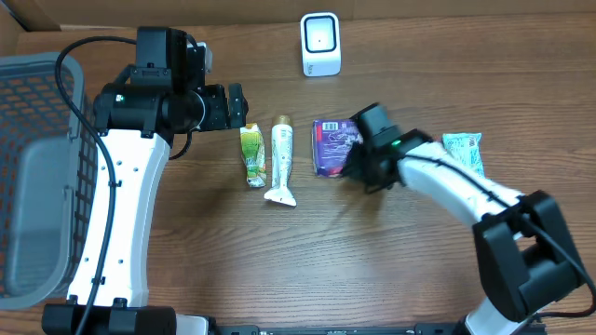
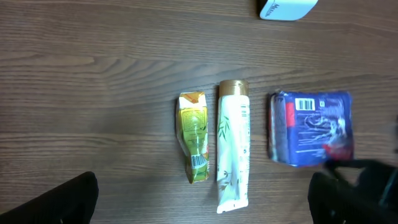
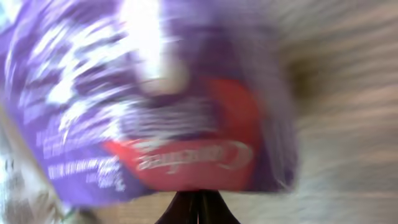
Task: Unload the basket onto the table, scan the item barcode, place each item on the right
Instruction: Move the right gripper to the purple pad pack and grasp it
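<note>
A purple Carefree packet (image 1: 331, 144) with a red patch lies right of centre, its barcode face up (image 2: 308, 124). My right gripper (image 1: 358, 163) is shut on nothing, by the packet's near right edge. In the right wrist view the two fingers meet (image 3: 198, 202) just under the blurred packet (image 3: 155, 93). The white scanner (image 1: 320, 44) stands at the back of the table, and its base shows at the top of the left wrist view (image 2: 286, 9). My left gripper (image 1: 237, 107) hovers wide open (image 2: 202, 202) to the left, over the table, holding nothing.
A green sachet (image 1: 252, 155) and a cream tube (image 1: 280, 158) lie side by side left of the purple packet. A teal packet (image 1: 464, 149) lies at the right, partly under the right arm. A grey mesh basket (image 1: 37, 167) fills the left edge.
</note>
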`<state>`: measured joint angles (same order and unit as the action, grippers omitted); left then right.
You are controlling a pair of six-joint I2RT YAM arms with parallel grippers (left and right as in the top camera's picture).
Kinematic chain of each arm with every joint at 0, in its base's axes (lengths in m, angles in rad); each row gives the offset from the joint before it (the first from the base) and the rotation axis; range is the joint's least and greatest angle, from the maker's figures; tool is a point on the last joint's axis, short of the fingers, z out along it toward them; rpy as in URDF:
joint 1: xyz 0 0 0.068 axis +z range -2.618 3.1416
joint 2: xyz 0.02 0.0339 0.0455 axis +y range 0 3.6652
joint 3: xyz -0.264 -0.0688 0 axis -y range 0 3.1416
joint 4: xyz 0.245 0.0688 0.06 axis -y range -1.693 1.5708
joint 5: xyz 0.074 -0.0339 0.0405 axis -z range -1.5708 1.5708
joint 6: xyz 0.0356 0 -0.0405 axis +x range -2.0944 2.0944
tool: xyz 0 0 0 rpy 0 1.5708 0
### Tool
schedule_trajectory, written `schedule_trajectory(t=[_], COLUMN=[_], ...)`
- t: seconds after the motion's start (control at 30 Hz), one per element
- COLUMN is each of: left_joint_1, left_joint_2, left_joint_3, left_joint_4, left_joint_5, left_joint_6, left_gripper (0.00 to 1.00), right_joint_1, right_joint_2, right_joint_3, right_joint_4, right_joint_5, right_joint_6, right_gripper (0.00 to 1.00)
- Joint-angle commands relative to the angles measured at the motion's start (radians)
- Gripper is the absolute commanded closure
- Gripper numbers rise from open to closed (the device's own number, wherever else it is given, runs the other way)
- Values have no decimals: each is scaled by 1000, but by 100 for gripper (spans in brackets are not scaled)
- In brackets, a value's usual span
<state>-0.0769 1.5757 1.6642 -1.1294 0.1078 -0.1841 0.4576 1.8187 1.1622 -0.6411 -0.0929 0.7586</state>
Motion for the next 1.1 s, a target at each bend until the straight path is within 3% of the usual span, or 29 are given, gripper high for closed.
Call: schedule_trajectory(t=[0.0, 0.07, 0.17, 0.27, 0.4, 0.53, 0.67, 1.07], left_joint_1=[-2, -2, -2, -2, -2, -2, -2, -2], left_joint_2=[8, 8, 8, 8, 8, 8, 8, 8], left_joint_3=[6, 6, 6, 6, 6, 6, 6, 6], left_joint_4=[3, 3, 3, 4, 3, 3, 3, 3], left_joint_5=[-5, -5, -5, -5, -5, -5, -5, -5], left_joint_6=[4, 4, 5, 4, 5, 4, 5, 4], left_gripper=[1, 0, 1, 0, 0, 0, 0, 0], right_joint_1=[-105, -163, -239, -298, -365, -370, -343, -333], right_joint_2=[-5, -5, -5, -5, -5, 5, 60, 249], right_joint_3=[31, 32, 44, 74, 97, 96, 96, 96], right_joint_4=[10, 14, 13, -9, 13, 36, 33, 122], right_joint_5=[-82, -151, -314, -426, -568, -590, -591, -665], right_joint_6=[-79, -151, -320, -369, -374, -373, -365, -340], right_gripper=[96, 96, 80, 69, 33, 16, 9, 9])
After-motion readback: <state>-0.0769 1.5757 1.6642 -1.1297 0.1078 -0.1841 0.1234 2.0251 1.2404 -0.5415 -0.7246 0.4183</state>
